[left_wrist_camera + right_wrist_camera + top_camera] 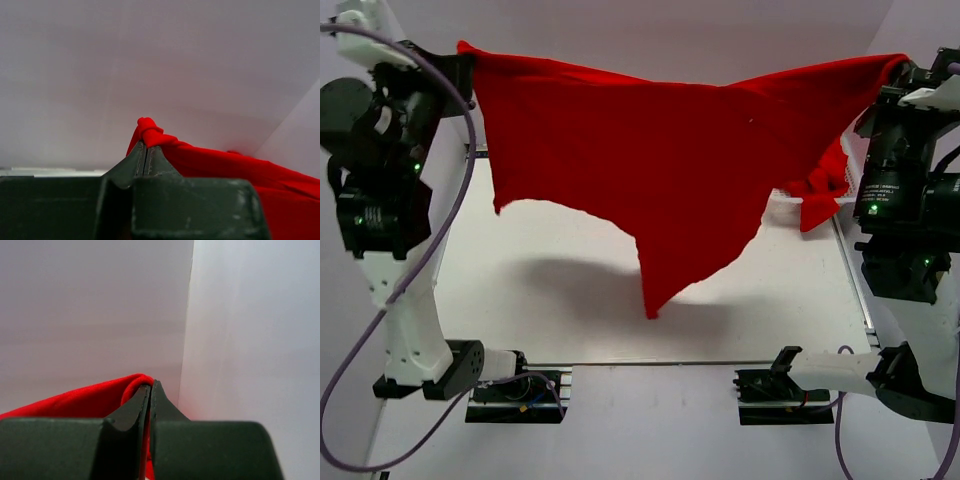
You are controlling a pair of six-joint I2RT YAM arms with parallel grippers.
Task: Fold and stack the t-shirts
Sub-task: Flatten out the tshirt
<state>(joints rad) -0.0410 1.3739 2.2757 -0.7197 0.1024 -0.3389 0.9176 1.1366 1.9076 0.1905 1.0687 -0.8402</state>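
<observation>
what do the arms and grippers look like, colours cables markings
The left arm and right arm have white links and black joint housings with green lights. A lilac cable runs along each. The right arm bears a white-lettered label. The left gripper and right gripper have dark, wedge-shaped fingers.

Plain bright red t-shirt (650, 170), no print, white bench (550, 320), dark grey-green left gripper (145, 145), right gripper (150, 385) the same dark tone

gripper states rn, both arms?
left gripper: shut on a corner of the t-shirt, held up off the table.
right gripper: shut on the opposite corner of the same t-shirt.
</observation>
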